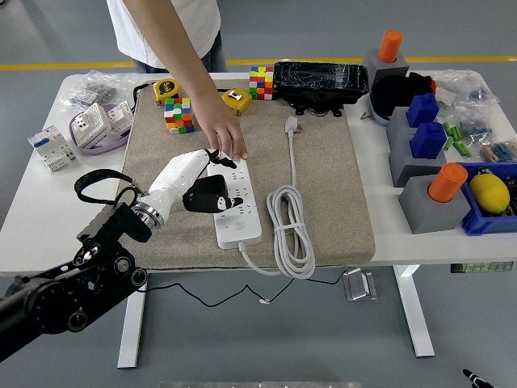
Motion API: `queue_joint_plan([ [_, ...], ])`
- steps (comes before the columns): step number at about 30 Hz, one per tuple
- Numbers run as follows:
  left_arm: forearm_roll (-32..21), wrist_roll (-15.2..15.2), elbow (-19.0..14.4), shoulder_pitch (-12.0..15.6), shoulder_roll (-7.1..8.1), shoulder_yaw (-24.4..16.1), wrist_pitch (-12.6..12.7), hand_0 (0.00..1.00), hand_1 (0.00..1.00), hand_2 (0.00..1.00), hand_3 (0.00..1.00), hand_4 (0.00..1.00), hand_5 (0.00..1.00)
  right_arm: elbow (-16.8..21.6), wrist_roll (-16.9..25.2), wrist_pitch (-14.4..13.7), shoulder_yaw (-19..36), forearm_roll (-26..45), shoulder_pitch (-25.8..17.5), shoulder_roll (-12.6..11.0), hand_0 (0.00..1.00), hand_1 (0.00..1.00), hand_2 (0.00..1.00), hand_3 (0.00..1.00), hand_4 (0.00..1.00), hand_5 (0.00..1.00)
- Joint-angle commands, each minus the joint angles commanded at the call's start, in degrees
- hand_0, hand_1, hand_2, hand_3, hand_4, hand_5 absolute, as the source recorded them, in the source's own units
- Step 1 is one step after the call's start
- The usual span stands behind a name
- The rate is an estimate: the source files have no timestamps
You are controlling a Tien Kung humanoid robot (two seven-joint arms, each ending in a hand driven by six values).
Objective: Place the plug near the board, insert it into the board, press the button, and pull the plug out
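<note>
A white power strip (240, 217) lies lengthwise on the beige mat (323, 194). A black plug adapter (207, 195) sits on the strip's left side, and its black cord (95, 179) loops off to the left. My left hand (216, 179), white with black fingers, lies over the adapter. One finger (225, 159) stretches to the strip's far end and the others hang loosely, gripping nothing that I can see. A person's hand (225, 133) rests on that same far end, right beside my finger.
The strip's white cable (291, 230) is coiled to its right, with its plug (292, 124) farther back. Rubik's cubes (179, 115), tape measures (236, 99) and a black box (321, 82) line the mat's far edge. Grey blocks (430, 202) and bins stand at the right, switch parts (101, 123) at the left.
</note>
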Motion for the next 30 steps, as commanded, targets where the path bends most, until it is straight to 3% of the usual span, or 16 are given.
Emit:
queue_joint_plan([
  [6, 0.2, 1.5, 2.7, -0.5, -0.33, 0.5, -0.9, 0.68, 0.714, 0.705, 0.699, 0.998, 0.297, 0.0, 0.0, 0.0, -0.3, 0.1, -0.1, 0.0, 0.61, 0.638, 0.644, 0.552, 0.952, 0.483],
  [7, -0.2, 1.7, 3.5, -0.7, -0.39, 0.5, -1.1, 0.668, 0.681, 0.639, 0.616, 0.849, 0.318, 0.0, 0.0, 0.0, -0.3, 0.1, 0.0, 0.0, 0.611, 0.638, 0.643, 0.553, 0.952, 0.483],
  [19, -3.1, 2.9, 8.3, -2.8, -1.11, 1.4, -2.4, 0.632, 0.642, 0.608, 0.601, 0.808, 0.32, 0.0, 0.0, 0.0, -0.2, 0.0, 0.0, -0.1, 0.61, 0.638, 0.643, 0.552, 0.952, 0.483],
  [20, -3.2, 3.2, 8.6, -2.9, -1.19, 1.5, -2.6, 0.567, 0.59, 0.544, 0.583, 0.764, 0.347, 0.0, 0.0, 0.0, -0.2, 0.0, -0.1, -0.1, 0.61, 0.638, 0.643, 0.552, 0.952, 0.483],
  [25, -3.4, 3.9, 9.6, -3.4, -1.45, 2.0, -3.5, 0.567, 0.59, 0.544, 0.583, 0.764, 0.347, 0.0, 0.0, 0.0, -0.1, 0.0, -0.1, 0.0, 0.61, 0.638, 0.643, 0.552, 0.952, 0.483],
  [26, -3.4, 3.8, 9.7, -3.4, -1.5, 2.0, -3.5, 0.49, 0.499, 0.512, 0.557, 0.742, 0.322, 0.0, 0.0, 0.0, -0.1, 0.0, -0.1, 0.0, 0.61, 0.638, 0.643, 0.552, 0.952, 0.483],
  [30, -3.5, 2.9, 9.8, -3.6, -1.57, 2.1, -2.8, 0.49, 0.499, 0.512, 0.557, 0.742, 0.322, 0.0, 0.0, 0.0, 0.1, -0.1, -0.1, -0.1, 0.61, 0.638, 0.643, 0.552, 0.952, 0.483],
])
